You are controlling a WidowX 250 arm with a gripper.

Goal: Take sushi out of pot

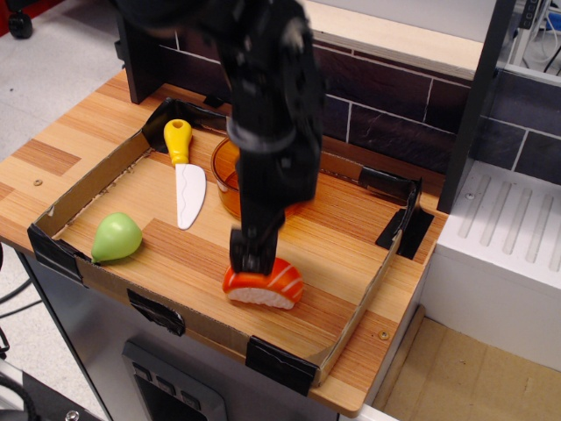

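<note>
The sushi point(263, 286), with an orange-red striped top on white rice, lies on the wooden floor of the cardboard tray near its front edge. My gripper point(252, 256) hangs just above and behind the sushi's top, blurred by motion. Its jaws have let go of the sushi and hold nothing. The orange translucent pot point(225, 177) stands behind, near the tray's middle back, mostly hidden by my black arm. I cannot see inside the pot.
A toy knife point(185, 184) with a yellow handle lies left of the pot. A green pear point(115, 237) sits at the tray's front left. The low cardboard tray wall point(368, 298) rings the board. A dark brick wall stands behind and a white unit at right.
</note>
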